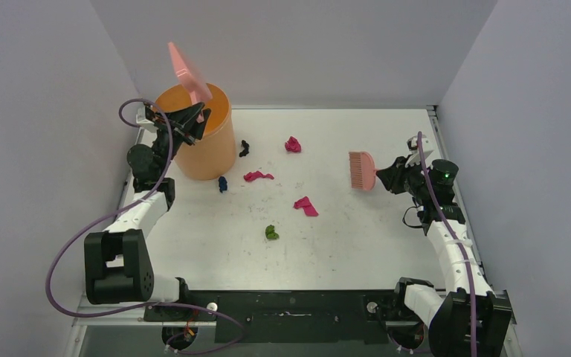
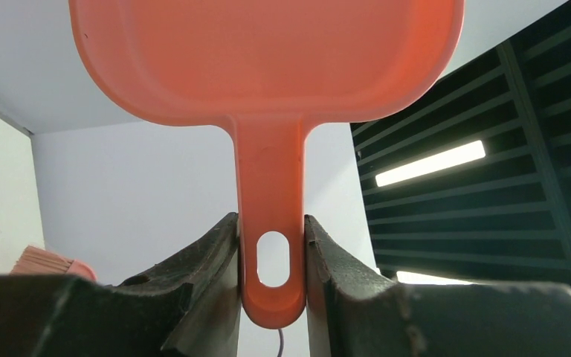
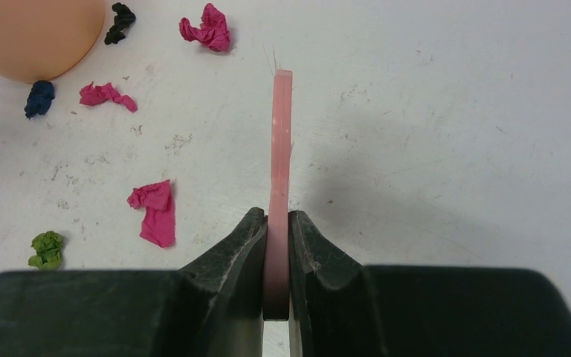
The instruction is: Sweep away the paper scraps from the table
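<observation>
Several paper scraps lie on the white table (image 1: 357, 238): magenta ones (image 1: 292, 144) (image 1: 257, 176) (image 1: 305, 206), a black one (image 1: 244, 148), a dark blue one (image 1: 222, 184) and a green one (image 1: 271, 233). They also show in the right wrist view, magenta (image 3: 155, 211), green (image 3: 46, 250), blue (image 3: 39, 98), black (image 3: 122, 21). My left gripper (image 1: 193, 119) is shut on the pink dustpan (image 1: 188, 71) handle (image 2: 271, 253), held tilted above the orange bucket (image 1: 201, 141). My right gripper (image 1: 390, 176) is shut on the pink hand brush (image 1: 362, 170), seen edge-on in the right wrist view (image 3: 279, 171), right of the scraps.
The tall orange bucket stands at the back left, close to the blue and black scraps. Grey walls (image 1: 37, 111) enclose the table on three sides. A metal frame (image 1: 290, 309) and the arm bases run along the near edge.
</observation>
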Robot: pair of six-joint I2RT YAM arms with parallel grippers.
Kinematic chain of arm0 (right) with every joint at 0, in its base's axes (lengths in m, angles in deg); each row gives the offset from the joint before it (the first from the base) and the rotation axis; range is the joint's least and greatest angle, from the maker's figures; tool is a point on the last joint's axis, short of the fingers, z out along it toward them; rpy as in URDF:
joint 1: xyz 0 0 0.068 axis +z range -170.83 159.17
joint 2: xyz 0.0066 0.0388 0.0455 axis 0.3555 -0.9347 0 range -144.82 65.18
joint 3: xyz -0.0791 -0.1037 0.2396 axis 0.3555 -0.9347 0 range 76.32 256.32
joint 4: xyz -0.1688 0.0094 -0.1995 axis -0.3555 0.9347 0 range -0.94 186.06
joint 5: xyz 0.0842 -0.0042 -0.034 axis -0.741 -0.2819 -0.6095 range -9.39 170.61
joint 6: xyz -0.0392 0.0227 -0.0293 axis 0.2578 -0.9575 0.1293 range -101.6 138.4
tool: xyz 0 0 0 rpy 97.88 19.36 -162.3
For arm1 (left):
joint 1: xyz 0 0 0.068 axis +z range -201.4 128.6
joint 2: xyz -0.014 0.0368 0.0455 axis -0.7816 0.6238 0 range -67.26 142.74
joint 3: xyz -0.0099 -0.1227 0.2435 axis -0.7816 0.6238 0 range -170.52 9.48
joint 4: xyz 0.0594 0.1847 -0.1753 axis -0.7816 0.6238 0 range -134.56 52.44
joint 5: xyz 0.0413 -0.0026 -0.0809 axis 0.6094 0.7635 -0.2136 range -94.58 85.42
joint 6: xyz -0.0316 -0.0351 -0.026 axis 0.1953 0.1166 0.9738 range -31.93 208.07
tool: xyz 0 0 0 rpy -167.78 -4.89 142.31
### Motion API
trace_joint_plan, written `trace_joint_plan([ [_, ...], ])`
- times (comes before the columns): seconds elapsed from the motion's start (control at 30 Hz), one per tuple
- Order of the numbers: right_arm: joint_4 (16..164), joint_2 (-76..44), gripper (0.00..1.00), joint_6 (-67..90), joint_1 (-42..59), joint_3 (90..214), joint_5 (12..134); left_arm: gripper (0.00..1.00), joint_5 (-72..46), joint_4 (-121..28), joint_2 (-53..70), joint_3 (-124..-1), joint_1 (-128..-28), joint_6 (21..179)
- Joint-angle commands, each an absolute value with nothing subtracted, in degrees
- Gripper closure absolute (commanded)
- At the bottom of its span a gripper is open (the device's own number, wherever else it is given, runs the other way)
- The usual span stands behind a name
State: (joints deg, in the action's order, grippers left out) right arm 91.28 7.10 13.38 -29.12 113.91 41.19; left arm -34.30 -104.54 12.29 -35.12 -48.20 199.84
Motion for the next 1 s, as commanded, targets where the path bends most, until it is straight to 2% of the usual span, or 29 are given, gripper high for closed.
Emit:
trace_joint_plan([
  [0.0,88.25,6.66,0.95,14.53,-29.55,115.43,39.39,1.00,-36.87,-107.85,10.11,-36.59,-47.50,196.68],
  [0.13,88.36,6.82,0.95,14.70,-29.53,115.44,39.43,1.00,-40.40,-98.10,7.15,-40.17,-47.69,187.93],
  [0.43,88.71,7.26,0.95,15.15,-29.54,115.52,39.66,1.00,-46.09,-54.87,-4.47,-49.93,-50.36,153.24],
  [0.6,88.87,6.83,0.95,15.23,-29.53,115.70,39.29,1.00,-32.71,-19.72,-7.43,-58.74,-62.16,126.54],
  [0.7,88.88,7.03,0.95,15.23,-29.59,115.57,39.01,1.00,-24.25,-5.41,-7.30,-59.66,-68.49,118.01],
  [0.83,88.71,6.80,0.95,14.97,-29.44,115.44,38.71,1.00,-15.51,4.90,-9.26,-55.38,-76.36,115.39],
  [0.97,88.71,6.09,0.95,14.76,-29.44,115.61,38.35,1.00,-11.98,11.25,-9.98,-50.11,-83.75,115.87],
])
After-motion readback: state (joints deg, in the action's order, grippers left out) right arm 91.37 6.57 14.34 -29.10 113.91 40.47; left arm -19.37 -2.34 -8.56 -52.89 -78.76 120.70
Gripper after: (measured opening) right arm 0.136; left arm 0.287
